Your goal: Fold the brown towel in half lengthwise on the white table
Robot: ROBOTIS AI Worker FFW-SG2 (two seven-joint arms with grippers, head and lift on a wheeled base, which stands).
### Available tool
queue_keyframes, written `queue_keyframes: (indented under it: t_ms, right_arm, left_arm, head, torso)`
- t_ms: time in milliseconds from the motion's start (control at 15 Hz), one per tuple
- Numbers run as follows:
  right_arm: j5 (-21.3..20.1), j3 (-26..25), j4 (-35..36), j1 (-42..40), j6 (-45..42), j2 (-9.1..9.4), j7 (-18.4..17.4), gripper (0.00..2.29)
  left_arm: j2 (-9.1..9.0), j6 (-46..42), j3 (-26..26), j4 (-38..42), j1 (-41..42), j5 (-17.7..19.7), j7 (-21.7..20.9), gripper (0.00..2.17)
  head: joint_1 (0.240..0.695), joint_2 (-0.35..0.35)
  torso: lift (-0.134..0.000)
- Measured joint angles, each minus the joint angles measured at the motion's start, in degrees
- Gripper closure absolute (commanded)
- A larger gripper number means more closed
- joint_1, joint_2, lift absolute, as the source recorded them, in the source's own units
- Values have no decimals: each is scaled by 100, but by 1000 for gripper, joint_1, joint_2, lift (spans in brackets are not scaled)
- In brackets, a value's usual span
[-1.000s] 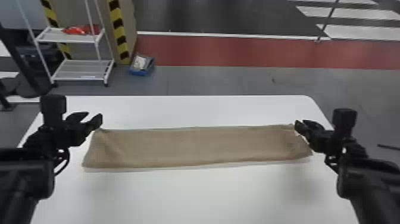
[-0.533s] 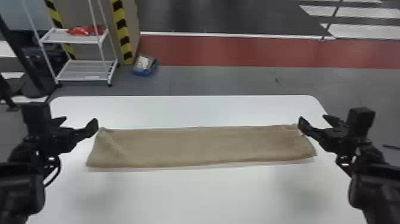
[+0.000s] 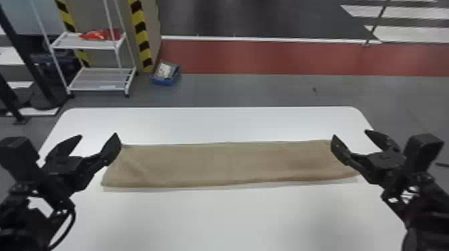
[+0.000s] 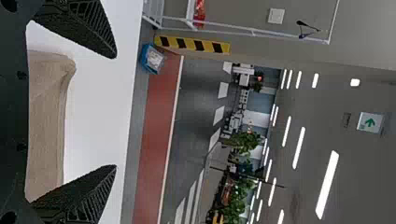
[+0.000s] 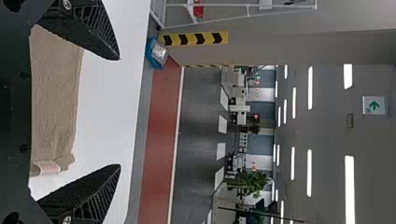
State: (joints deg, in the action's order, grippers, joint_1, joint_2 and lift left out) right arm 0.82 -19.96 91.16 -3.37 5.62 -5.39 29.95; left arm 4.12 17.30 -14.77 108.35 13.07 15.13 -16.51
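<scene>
Brown towel: the towel (image 3: 227, 163) lies as a long, narrow strip on the white table (image 3: 234, 220), its long sides running roughly along the table's far edge and set in from it. One end reaches toward the left edge, the other toward the right edge. Shallow wrinkles mark the left end.
Towel end: in the right wrist view, a small pinkish patch (image 5: 48, 167) shows at a corner of the towel.
Left gripper: the gripper (image 3: 98, 135) is by the table's left edge, at the towel's left end, with its fingers spread wide and nothing between them — one finger lies just beside the towel's far left corner as the head view shows it. The left wrist view shows the same wide gap.
Right gripper: the gripper (image 3: 350, 133) is by the table's right edge, its fingers spread and empty too. In the head view, one finger overlaps the towel's right end; I cannot tell whether it touches the cloth.
Far corners: both are rounded and in plain sight in the head view.
Floor: a blue box (image 3: 163, 80) sits beyond the far edge, toward the left corner, beside a red floor strip (image 3: 267, 56).
Shelf rack: a white rack (image 3: 87, 80) stands past the far left corner — a red item (image 3: 102, 34) rests on its upper shelf.
</scene>
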Motion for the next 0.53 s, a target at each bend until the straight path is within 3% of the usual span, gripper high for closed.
queue_keyframes:
  t_ms: [133,200,400,533]
  right_arm:
    - [139,111,1168,-676,547,380,-77,63]
    - [201,233,1586,-960,751,471,-163,63]
    - [213,818,2436,-1798,640,535,-482,66]
    - [227,1138,2586,-2255,-6,539,-598,66]
  left_arm:
    - [-176,-67,143,501,429,-13,29,33]
    - [-244,-160,208,601,555,-34,52,33]
    - [-345,-1253,645,719,1047,-298,413,33]
    - [-349,-2616,1020,593,1420,-508,540,33]
  head:
    - [695,-35]
    - [695,-30]
    - [695,9]
    - [695,21]
  torso:
    - [-57]
    - [-57]
    - [-57]
    - [-57]
